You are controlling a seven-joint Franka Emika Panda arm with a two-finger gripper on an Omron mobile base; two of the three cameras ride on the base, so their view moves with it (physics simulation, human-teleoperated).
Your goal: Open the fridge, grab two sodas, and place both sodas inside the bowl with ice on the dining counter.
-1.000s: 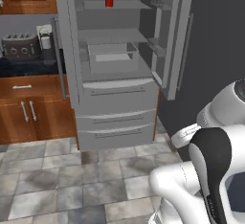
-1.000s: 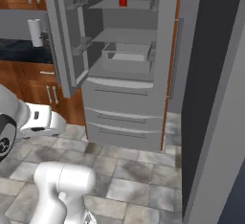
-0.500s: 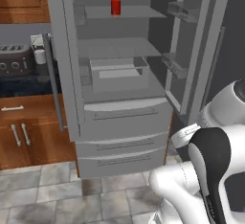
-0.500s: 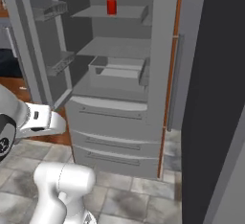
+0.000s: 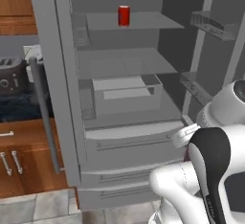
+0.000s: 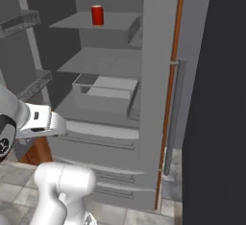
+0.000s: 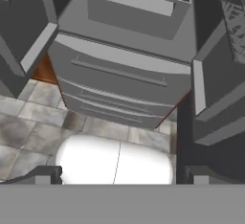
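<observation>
Both fridge (image 5: 129, 137) doors swung wide, exposing the shelves for reaching — red soda can (image 5: 124, 16) upright on the top shelf, above the clear bin (image 5: 125, 94). Claw (image 7: 119, 173) spread open and empty, low before the fridge drawers (image 7: 119, 82) — ready to rise toward the can.

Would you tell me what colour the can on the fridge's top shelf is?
The can is red with a silver top, clearest in the left base view.
</observation>
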